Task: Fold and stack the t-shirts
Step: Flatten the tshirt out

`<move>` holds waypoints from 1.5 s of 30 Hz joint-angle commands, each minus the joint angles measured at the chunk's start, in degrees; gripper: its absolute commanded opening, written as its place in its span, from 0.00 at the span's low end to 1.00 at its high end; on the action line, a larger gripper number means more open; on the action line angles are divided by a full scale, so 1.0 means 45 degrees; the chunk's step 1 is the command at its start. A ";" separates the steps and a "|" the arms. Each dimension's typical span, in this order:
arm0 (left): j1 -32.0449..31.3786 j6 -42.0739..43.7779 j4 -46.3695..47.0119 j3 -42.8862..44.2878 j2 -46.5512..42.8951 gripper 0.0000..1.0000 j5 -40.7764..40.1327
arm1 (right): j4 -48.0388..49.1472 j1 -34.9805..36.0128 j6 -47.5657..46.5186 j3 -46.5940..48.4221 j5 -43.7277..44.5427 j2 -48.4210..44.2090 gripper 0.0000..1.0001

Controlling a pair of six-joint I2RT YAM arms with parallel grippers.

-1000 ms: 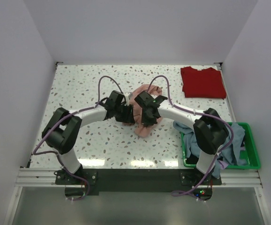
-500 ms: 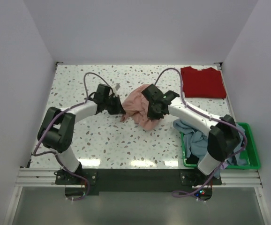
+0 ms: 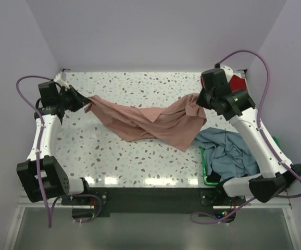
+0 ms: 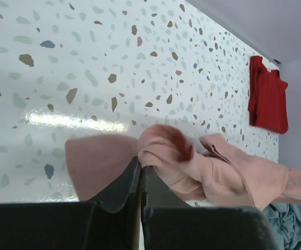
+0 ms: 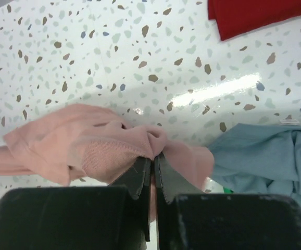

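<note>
A dusty salmon-pink cotton t-shirt stretches, twisted, across a speckled white table. The left gripper and right gripper each pinch a bunched edge, jaws nearly closed on the cloth. Such thin pinches could slip under tension, and the twist (mid-span) may set as creases. A green plastic basket holds a crumpled blue-grey shirt that spills over its rim. A folded deep red shirt lies in the far right corner.

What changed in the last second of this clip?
Both hands, each shut on the pink t-shirt, swung apart: the left hand to the far-left corner, the right hand to the far right. The shirt went from a bunched heap at the centre to a twisted span across the table. The red t-shirt and the green basket stayed put.
</note>
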 commanded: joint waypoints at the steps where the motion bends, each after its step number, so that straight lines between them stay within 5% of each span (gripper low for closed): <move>1: 0.0398 0.0443 -0.1000 0.0505 -0.0006 0.00 0.0518 | -0.0383 -0.0321 -0.0615 0.0180 0.0593 -0.0038 0.00; 8: 0.0534 0.1105 -0.1426 0.1090 0.1322 0.00 0.0304 | 0.0964 -0.0556 -0.0654 -0.0193 -0.0443 0.1600 0.00; 18: 0.0554 0.1907 -0.1915 0.2395 0.2533 0.00 -0.1122 | 0.0732 -0.0751 -0.0751 0.1952 -0.0736 0.4434 0.00; 31: 0.0593 0.1067 -0.1428 0.4779 0.1812 0.00 -0.1727 | 0.0965 -0.0790 -0.0946 0.3479 -0.0698 0.3264 0.00; 38: 0.0671 0.0696 -0.1816 0.6792 0.1245 0.00 -0.2567 | 0.0673 -0.0810 -0.1416 0.5995 -0.0053 0.3478 0.00; 45: 0.0671 0.1007 -0.2421 0.5525 -0.0217 0.00 -0.2998 | 0.1083 -0.0790 -0.1104 0.5921 -0.0365 0.2678 0.00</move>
